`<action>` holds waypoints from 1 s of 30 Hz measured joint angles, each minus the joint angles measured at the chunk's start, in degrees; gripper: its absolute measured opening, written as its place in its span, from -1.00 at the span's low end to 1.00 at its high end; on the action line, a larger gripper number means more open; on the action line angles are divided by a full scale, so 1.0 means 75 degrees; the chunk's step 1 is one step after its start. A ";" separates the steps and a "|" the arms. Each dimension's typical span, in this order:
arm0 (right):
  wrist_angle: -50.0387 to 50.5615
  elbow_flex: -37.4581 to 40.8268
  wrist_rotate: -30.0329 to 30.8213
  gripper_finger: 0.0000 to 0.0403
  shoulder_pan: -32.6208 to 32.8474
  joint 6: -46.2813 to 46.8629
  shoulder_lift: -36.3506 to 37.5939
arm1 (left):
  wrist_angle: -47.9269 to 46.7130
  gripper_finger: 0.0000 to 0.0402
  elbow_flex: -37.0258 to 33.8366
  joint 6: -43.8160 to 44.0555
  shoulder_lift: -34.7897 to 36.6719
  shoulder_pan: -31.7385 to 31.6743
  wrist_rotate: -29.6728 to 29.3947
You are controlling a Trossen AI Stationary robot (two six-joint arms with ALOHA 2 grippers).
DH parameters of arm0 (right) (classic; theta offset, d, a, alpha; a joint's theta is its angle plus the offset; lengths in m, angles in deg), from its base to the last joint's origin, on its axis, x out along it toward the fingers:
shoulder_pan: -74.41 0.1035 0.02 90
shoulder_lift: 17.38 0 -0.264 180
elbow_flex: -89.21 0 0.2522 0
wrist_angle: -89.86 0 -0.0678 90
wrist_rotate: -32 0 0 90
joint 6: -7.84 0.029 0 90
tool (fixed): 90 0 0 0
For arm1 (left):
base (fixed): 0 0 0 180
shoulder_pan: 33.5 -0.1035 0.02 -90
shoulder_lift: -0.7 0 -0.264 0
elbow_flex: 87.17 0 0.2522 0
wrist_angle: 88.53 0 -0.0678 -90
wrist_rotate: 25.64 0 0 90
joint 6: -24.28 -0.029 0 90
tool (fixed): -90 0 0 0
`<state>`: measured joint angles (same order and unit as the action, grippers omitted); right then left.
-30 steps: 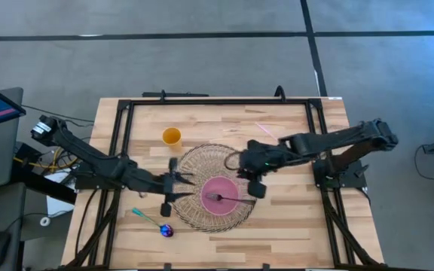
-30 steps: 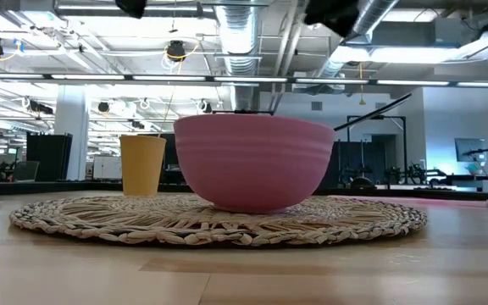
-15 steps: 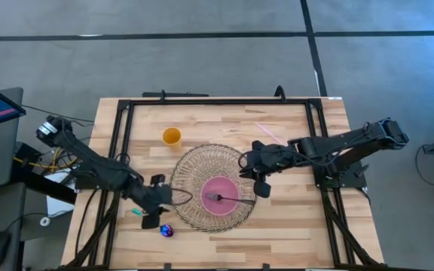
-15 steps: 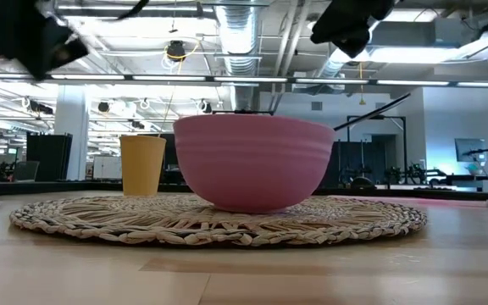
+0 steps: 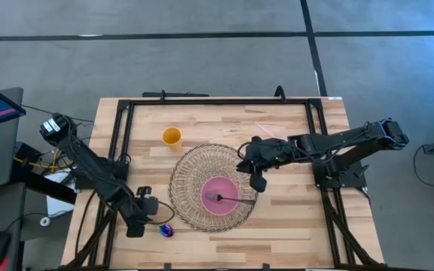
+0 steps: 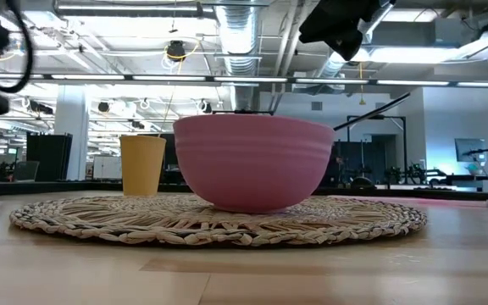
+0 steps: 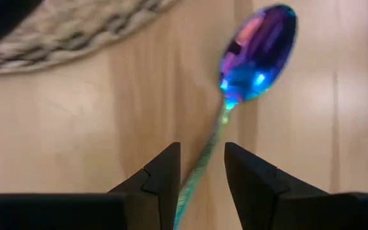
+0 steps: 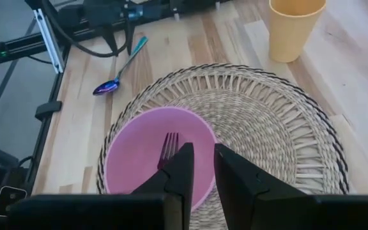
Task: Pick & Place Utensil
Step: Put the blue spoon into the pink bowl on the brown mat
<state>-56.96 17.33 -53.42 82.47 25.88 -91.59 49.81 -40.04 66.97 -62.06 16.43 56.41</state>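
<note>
An iridescent blue-purple spoon (image 5: pixel 164 229) with a teal handle lies flat on the table near its left near corner. My left gripper (image 5: pixel 137 217) hangs over the handle end, open. In the left wrist view the handle (image 7: pixel 211 142) runs between the two fingers of my left gripper (image 7: pixel 202 153) without touching them. A fork (image 5: pixel 218 199) lies in the pink bowl (image 5: pixel 218 184), its handle leaning over the rim (image 6: pixel 371 114). My right gripper (image 5: pixel 257 181) hovers off the bowl's right far side, open by a narrow gap and holding nothing.
The bowl (image 6: pixel 252 161) stands on a round woven mat (image 5: pixel 191 169) at the table's middle. A yellow cup (image 5: pixel 172 136) stands beyond the mat's left far edge. A black frame (image 5: pixel 119 135) runs around the table, close to the left arm.
My left gripper has swung from the mat's left edge toward the table's left near corner and come down over the spoon's handle. My right gripper has drawn back a little from the bowl toward the far edge. The fork and the spoon have stayed where they were.
</note>
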 joint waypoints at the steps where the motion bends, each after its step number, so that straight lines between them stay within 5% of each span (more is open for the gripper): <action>1: -0.0001 0.0001 0.0000 -0.73 0.0002 0.0002 0.0000 | 0.0233 -0.39 -0.0134 0.0004 0.0000 0.0100 -0.0022; 22: -0.0044 0.0002 0.0000 -0.73 -0.0054 -0.0003 -0.0001 | 0.2905 -0.42 -0.1901 -0.0325 0.0029 0.0455 -0.0537; 30: -0.0041 -0.0001 -0.0003 -0.73 -0.0054 -0.0004 -0.0003 | 0.3236 -0.80 -0.2211 -0.0630 -0.0072 0.0443 -0.1346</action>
<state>-57.26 17.33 -53.44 82.07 25.85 -91.61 74.08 -56.62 62.24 -62.60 19.76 46.31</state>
